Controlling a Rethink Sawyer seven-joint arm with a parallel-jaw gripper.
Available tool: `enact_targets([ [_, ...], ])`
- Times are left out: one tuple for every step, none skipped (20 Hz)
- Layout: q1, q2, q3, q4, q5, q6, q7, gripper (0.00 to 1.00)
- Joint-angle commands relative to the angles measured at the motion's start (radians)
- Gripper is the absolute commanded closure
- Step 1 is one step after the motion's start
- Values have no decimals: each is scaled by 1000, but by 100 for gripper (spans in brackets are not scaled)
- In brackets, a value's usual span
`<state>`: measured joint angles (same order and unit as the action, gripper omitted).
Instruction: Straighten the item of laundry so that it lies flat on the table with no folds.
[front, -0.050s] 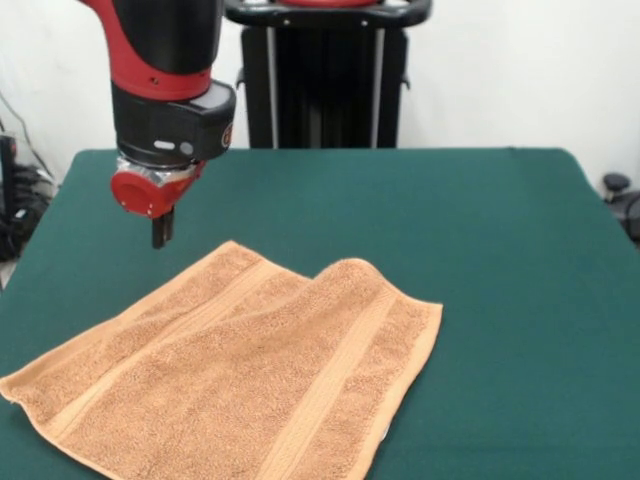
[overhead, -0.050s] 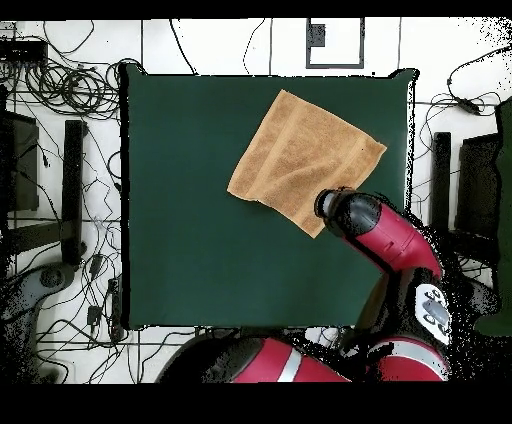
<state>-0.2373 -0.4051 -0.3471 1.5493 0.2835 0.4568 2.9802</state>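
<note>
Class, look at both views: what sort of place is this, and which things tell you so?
Most likely a robotics lab. A red and black robot arm hangs over a green-topped table bearing only a towel, and tangled cables cover the floor around it.

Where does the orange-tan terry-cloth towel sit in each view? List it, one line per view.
Front view: the orange-tan terry-cloth towel lies at lower left, running to the bottom edge.
Overhead view: it lies at upper right of the dark green table, one corner near the top edge.
Shared landmark: the red and black arm's gripper beside the towel's corner.
</note>
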Motion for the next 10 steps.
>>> enact_targets([
  [31,38,129,11,75,-12,133,100],
  [42,44,121,-4,81,3,143,100],
  [51,51,113,-18,86,16,150,100],
  [62,58,107,-40,94,42,162,100],
  [66,62,105,-51,99,55,165,100],
  [70,68,104,-65,107,75,171,100],
  [75,72,99,-73,112,82,173,100],
  [80,76,94,-80,116,89,176,100],
  [82,77,94,-80,121,88,176,100],
  [85,78,93,-80,126,88,177,100],
])
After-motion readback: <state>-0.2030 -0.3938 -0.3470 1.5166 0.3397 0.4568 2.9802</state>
